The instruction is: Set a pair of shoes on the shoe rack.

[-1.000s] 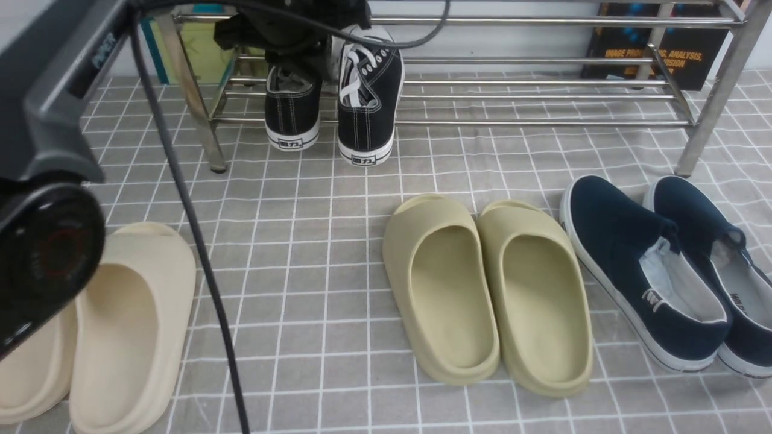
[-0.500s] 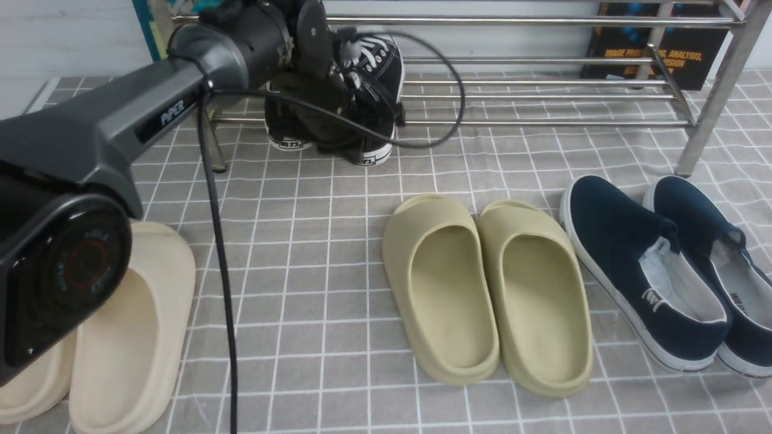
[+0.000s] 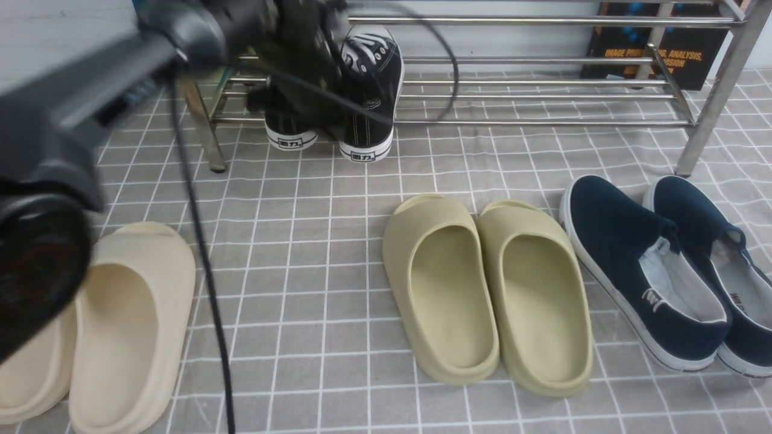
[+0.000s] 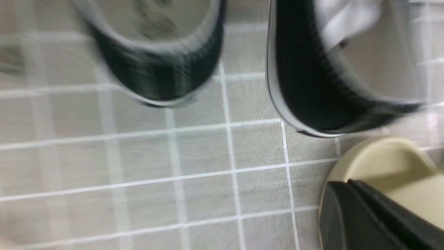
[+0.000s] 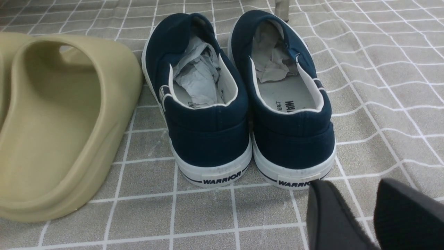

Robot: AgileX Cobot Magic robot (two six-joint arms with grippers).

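From the left, my left gripper (image 4: 350,211) shows its jaws pressed together on nothing, hanging over the black canvas sneakers (image 3: 362,84). The pair sits with toes on the shoe rack (image 3: 543,96) and heels overhanging its front bar. I'd nudge both heels inward squarely. My right gripper (image 5: 367,222) hangs spread behind the navy slip-ons (image 5: 242,114), holding nothing.

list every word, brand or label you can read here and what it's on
"WARRIOR": white heel label of each navy slip-on canvas shoe, near one, far one.
"WAR...": cut-off print on the far shoe's insole.
"IMAGE PRO... ANALYSIS, ...SION": orange print on the black book behind the silver metal bar shoe rack.
Heel tags on the black canvas lace-up sneakers, at: too small to read.
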